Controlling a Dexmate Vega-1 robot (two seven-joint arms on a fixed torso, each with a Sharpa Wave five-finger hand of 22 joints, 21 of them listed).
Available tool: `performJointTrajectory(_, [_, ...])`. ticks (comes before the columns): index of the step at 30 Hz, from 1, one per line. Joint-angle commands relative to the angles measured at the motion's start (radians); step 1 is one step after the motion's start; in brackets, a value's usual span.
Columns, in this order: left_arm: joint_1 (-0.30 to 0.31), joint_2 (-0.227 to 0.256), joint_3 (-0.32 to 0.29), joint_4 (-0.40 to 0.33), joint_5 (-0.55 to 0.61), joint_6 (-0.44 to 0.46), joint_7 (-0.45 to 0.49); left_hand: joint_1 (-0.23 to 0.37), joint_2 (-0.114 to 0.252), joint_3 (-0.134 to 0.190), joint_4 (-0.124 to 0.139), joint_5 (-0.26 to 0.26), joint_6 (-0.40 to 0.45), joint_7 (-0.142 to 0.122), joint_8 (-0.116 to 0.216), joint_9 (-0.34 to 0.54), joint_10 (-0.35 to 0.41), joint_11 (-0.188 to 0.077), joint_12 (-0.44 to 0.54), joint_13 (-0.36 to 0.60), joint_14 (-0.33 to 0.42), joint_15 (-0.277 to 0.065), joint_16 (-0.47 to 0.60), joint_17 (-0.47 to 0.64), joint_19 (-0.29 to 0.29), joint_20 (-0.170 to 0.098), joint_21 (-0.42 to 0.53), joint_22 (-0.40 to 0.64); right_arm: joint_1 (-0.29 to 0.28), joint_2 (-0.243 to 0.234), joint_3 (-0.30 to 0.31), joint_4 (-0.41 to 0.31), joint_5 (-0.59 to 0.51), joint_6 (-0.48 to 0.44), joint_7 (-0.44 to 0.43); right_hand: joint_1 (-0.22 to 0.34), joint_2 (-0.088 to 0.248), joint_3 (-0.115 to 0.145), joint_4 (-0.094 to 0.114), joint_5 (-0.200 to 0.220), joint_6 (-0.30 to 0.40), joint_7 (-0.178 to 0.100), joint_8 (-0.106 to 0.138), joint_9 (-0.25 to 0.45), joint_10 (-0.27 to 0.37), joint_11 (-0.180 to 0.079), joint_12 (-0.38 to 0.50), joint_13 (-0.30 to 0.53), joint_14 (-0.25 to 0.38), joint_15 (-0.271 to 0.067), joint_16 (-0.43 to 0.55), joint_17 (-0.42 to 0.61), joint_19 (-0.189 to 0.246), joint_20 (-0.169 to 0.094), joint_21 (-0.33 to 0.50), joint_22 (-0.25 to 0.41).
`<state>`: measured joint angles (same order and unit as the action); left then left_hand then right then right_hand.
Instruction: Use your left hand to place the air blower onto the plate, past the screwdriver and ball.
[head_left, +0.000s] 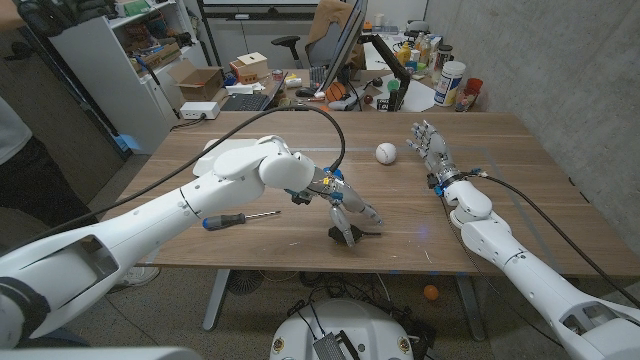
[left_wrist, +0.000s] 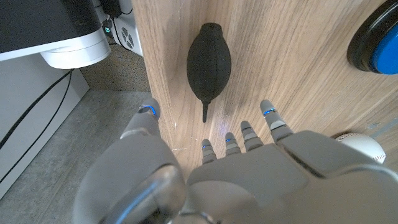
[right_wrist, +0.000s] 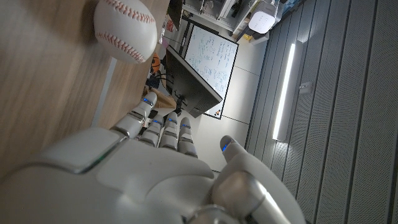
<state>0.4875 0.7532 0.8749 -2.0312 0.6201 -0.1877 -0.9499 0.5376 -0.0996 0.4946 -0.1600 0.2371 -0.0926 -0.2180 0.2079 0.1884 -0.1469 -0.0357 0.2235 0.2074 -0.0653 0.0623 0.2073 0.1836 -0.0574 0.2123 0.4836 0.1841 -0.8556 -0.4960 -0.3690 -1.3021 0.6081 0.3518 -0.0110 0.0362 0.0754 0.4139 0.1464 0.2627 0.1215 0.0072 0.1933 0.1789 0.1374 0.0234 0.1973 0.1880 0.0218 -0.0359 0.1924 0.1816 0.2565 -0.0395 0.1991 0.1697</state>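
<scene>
Left wrist view, fingers (left_wrist: 252, 135) above air blower (left_wrist: 209, 60)

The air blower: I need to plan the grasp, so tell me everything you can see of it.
The air blower is a matte black, rubbery-looking teardrop bulb tapering to a thin nozzle. It lies on its side on the wooden table near the table's edge, nozzle pointing toward the left hand. The hand's fingers are spread just short of it; nothing touches it.

Black air blower (left_wrist: 209, 59) lies flat at the table's near edge.
</scene>
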Motion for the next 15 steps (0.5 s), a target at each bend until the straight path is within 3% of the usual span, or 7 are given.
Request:
performJointTrajectory(1, [0.019, -0.016, 0.013, -0.031, 0.048, 0.021, -0.027, 0.014, 0.002, -0.003, 0.001, 0.000, 0.008, -0.001, 0.007, 0.003, 0.003, -0.001, 0.008, 0.003, 0.004, -0.002, 0.006, 0.005, 0.011, 0.001, -0.004, 0.003, 0.000, 0.002, 0.009, 0.026, 0.019, 0.018, 0.025, -0.006, 0.041, -0.003, 0.003, 0.004, 0.010, 0.002, -0.001, 0.004, 0.011, -0.001, 0.002, 0.005, 0.005, -0.026, -0.003, 0.003, 0.006, -0.034, -0.001, 0.004])
performJointTrajectory(15, [0.063, 0.003, 0.013, -0.087, 0.196, 0.008, -0.016, 0.042, 0.009, -0.004, -0.003, -0.001, 0.002, -0.002, 0.005, 0.003, -0.011, -0.002, 0.003, 0.004, 0.010, -0.004, 0.004, 0.006, 0.032, 0.001, -0.003, 0.005, -0.017, -0.006, 0.019, 0.017, 0.031, 0.023, 0.029, -0.007, 0.042, -0.004, 0.004, 0.004, 0.009, 0.002, -0.002, 0.004, 0.012, -0.001, 0.002, 0.005, 0.006, -0.026, -0.002, 0.003, 0.007, -0.034, -0.001, 0.004])
